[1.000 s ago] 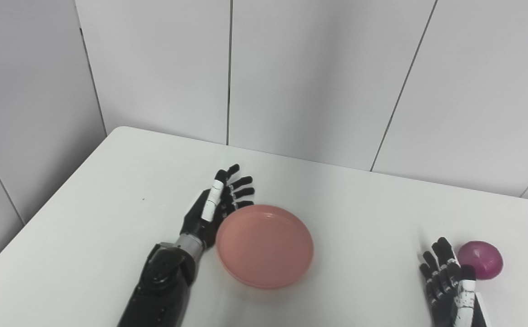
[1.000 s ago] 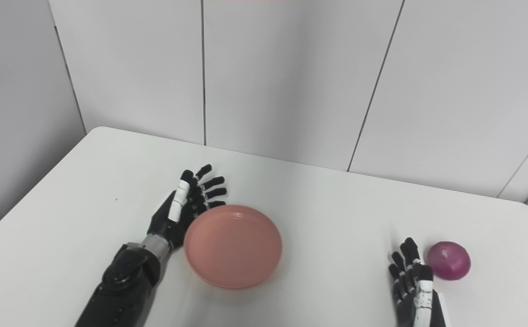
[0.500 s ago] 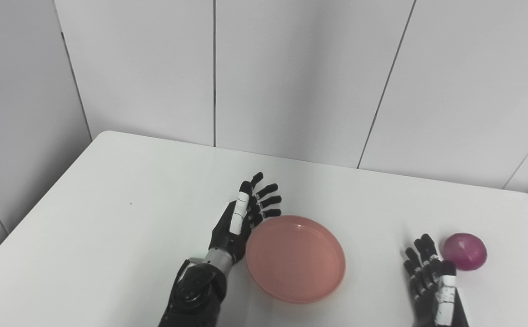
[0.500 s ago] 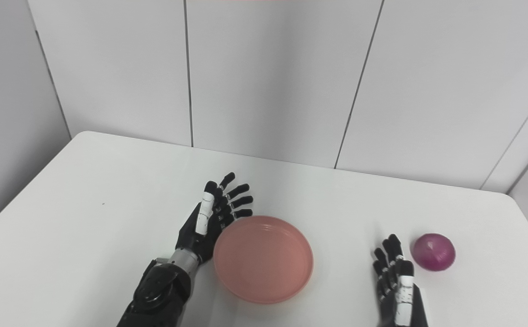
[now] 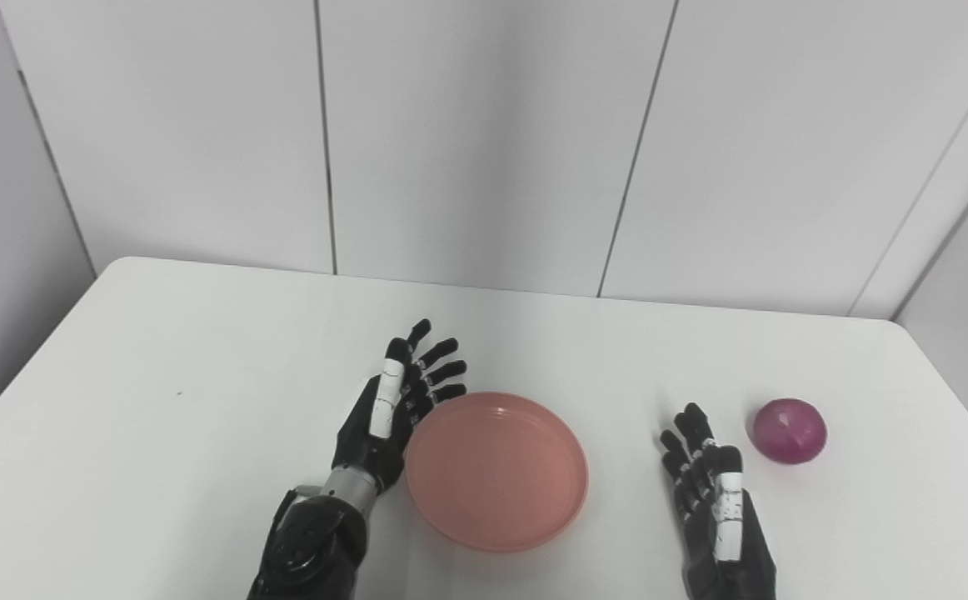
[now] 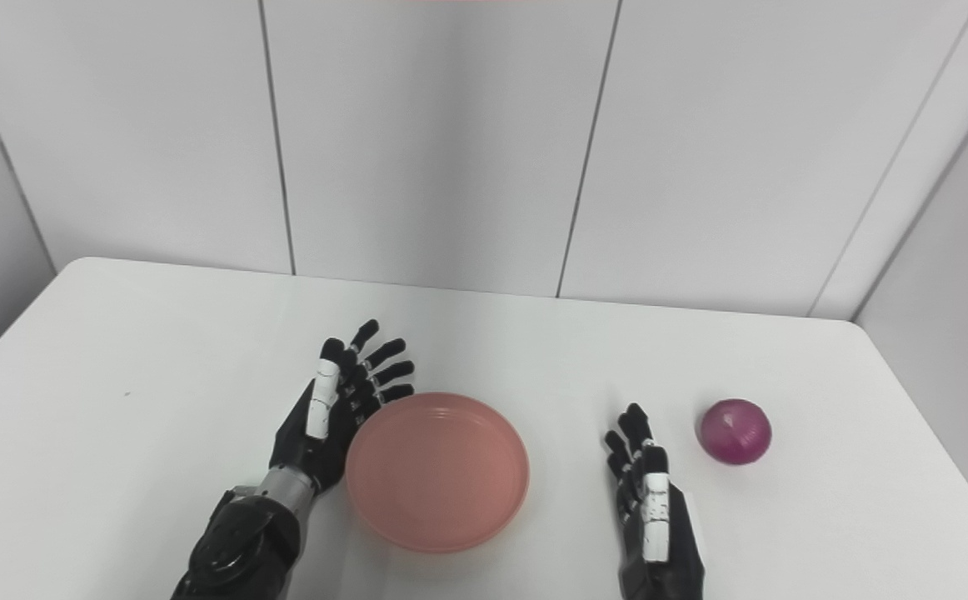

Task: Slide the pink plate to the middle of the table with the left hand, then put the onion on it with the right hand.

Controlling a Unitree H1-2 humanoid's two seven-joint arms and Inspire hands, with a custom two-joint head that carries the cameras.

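One pink plate (image 5: 496,471) lies on the white table (image 5: 159,433), just right of the left hand (image 5: 384,412), whose spread fingers (image 5: 438,371) stand edge-on against its rim, probably touching, though the contact is hard to make out. It grips nothing. One onion (image 5: 788,430) sits near the right hand (image 5: 713,504), just beyond and to its right, apart from it; that hand is released, fingers extended, holding nothing.

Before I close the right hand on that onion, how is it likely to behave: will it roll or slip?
The onion looks round with a smooth, glossy skin, so a sideways nudge would probably roll it across the bare white table. That skin may slip between fingers. The right hand is open just left of it, not touching; closing around it probably suits better than pinching.
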